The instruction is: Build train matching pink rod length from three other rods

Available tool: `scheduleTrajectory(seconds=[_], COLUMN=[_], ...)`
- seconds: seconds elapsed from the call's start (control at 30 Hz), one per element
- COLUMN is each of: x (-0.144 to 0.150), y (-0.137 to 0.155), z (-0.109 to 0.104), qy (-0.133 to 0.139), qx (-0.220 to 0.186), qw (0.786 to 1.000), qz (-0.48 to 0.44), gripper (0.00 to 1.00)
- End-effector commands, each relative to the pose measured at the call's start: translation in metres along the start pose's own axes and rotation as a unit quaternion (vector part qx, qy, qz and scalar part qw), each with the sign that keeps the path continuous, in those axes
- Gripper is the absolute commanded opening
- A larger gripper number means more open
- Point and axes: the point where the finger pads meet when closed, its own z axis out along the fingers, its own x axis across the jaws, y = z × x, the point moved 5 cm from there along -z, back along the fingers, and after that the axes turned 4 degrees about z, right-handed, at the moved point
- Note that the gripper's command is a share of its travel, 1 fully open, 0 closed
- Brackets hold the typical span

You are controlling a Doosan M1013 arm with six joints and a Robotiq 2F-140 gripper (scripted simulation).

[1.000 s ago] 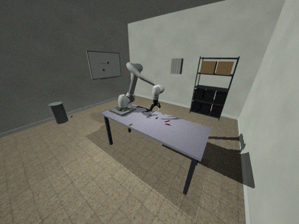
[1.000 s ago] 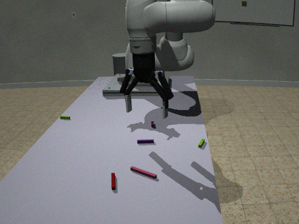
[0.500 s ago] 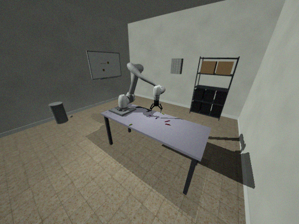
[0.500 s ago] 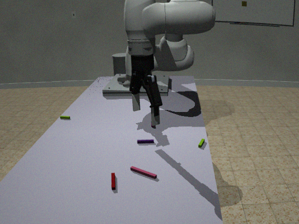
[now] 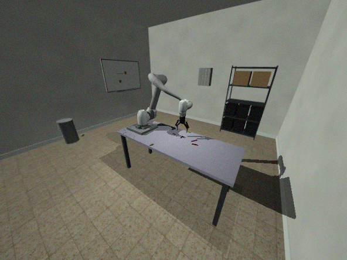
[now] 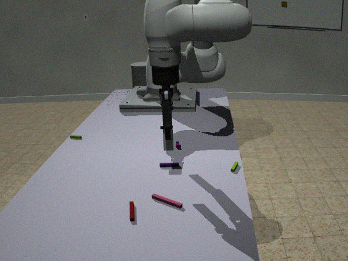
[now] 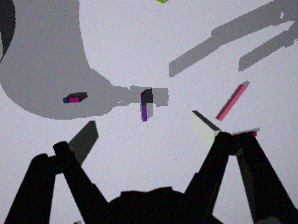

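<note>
Purple rod (image 5: 174, 134) (image 6: 169, 164) (image 7: 144, 106) lies flat on the table (image 5: 199, 152) (image 6: 97, 188) (image 7: 165, 165). Relative to it: gripper (image 5: 182, 126) (image 6: 167, 138) (image 7: 144, 124) above, fingers wide apart, holding nothing; pink rod (image 6: 167, 201) (image 7: 232, 101) well apart; magenta rod (image 6: 177, 145) (image 7: 74, 99) nearer the arm's base (image 5: 142, 132) (image 6: 159, 106).

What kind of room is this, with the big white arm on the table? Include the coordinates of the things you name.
Probably a robotics lab or workshop: a jointed robot arm (image 5: 159, 83) (image 6: 206, 22) is mounted on a long table (image 5: 205, 158) (image 6: 88, 182), a whiteboard (image 5: 121, 85) hangs on the wall, and a storage rack (image 5: 245, 86) holds brown boxes (image 5: 242, 78).
</note>
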Motion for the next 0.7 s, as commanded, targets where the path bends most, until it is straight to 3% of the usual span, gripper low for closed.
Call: scheduleTrajectory(seconds=[0.0, 0.17, 0.2, 0.67], x=[0.0007, 0.001, 0.001, 0.001], y=[0.0, 0.0001, 0.0001, 0.0001], z=[0.0001, 0.0001, 0.0001, 0.0001], qy=[0.0, 0.0, 0.0, 0.0], qx=[-0.001, -0.001, -0.001, -0.001], qw=[1.0, 1.0, 1.0, 1.0], qz=[0.013, 0.018, 0.018, 0.018], gripper=[1.0, 1.0, 0.23, 0.23])
